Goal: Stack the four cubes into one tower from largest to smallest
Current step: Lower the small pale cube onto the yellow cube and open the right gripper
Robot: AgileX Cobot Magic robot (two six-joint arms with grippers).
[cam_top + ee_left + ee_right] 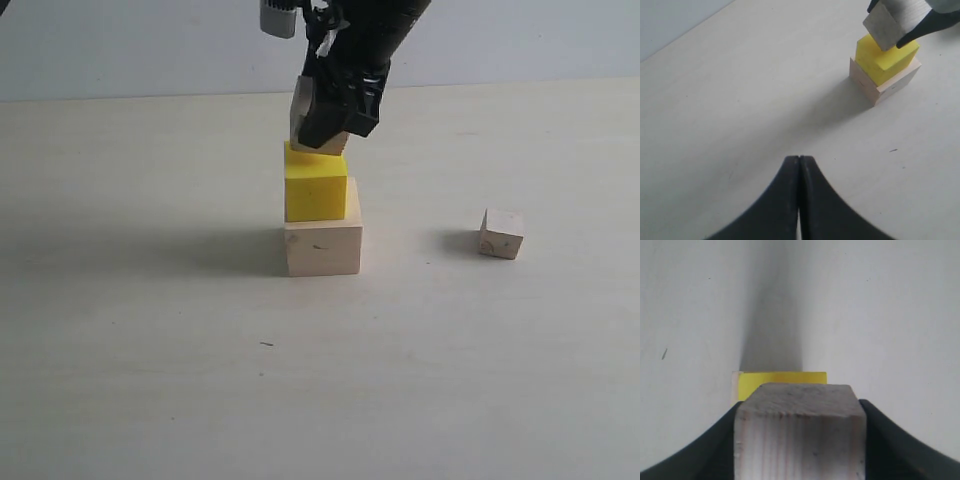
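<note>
The large pale wood cube (323, 247) rests on the table with the bright yellow cube (315, 183) on top of it. My right gripper (330, 125) is shut on the smaller pale wood cube (799, 435), held tilted just above the yellow cube (781, 381); contact between them cannot be told. That held cube (891, 22) also shows over the yellow cube (886, 59) and large cube (885, 82) in the left wrist view. The smallest pale wood cube (501, 233) lies alone to the right. My left gripper (799, 159) is shut with nothing in it, away from the stack.
The pale table (150, 330) runs back to a light wall (120, 40). The right arm (370, 30) comes down from above the stack.
</note>
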